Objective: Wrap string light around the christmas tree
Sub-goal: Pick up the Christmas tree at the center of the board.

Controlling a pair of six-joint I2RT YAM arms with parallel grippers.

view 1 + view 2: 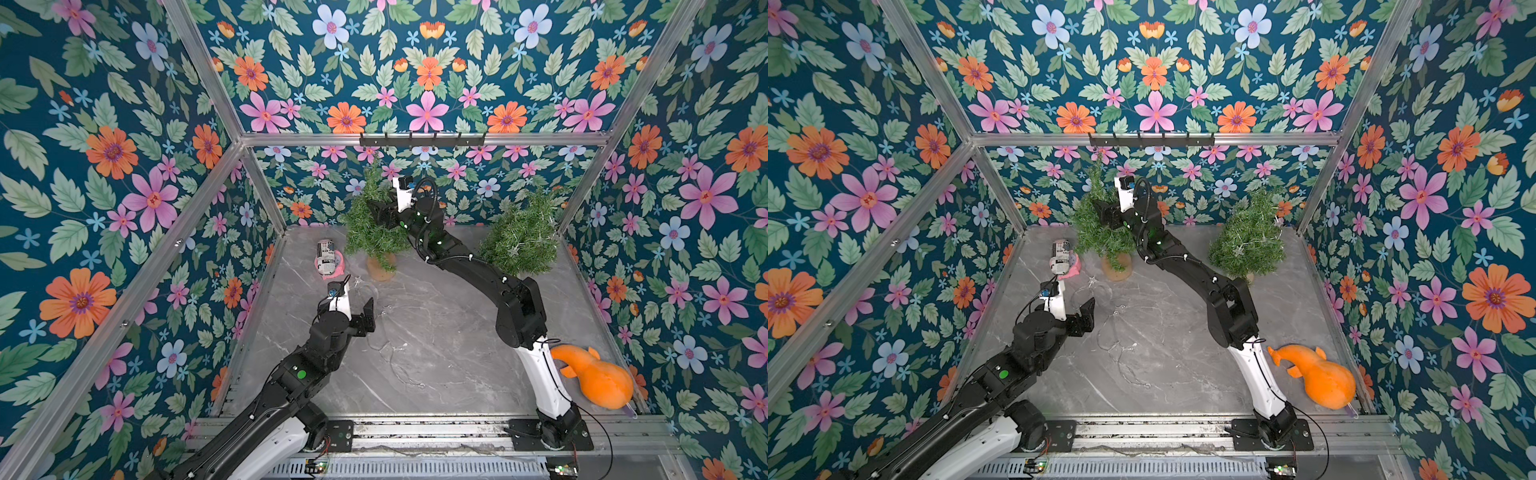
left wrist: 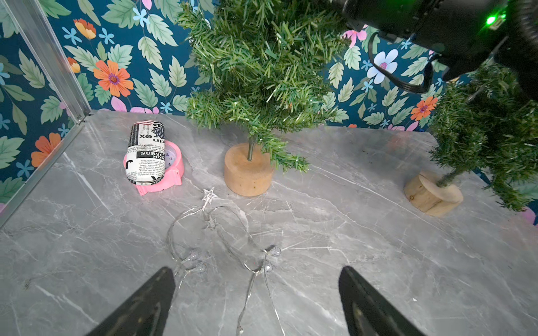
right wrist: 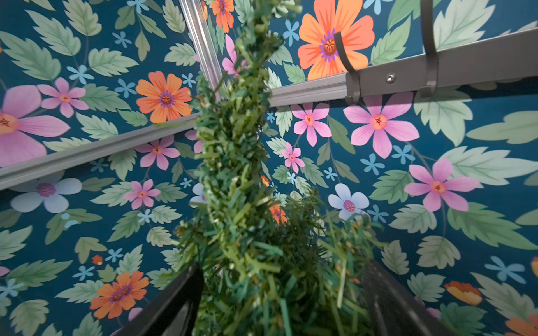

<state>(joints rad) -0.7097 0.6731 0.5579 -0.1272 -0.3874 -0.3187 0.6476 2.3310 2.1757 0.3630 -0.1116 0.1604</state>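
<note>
Left tool (image 2: 256, 269) spread wide over thin silvery string light (image 2: 209, 194), right tool (image 3: 283, 264) wide astride bristly green christmas tree (image 3: 233, 174)

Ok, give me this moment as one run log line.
stage: wrap not started | left jaws: open over string light on table | right jaws: open astride christmas tree
</note>
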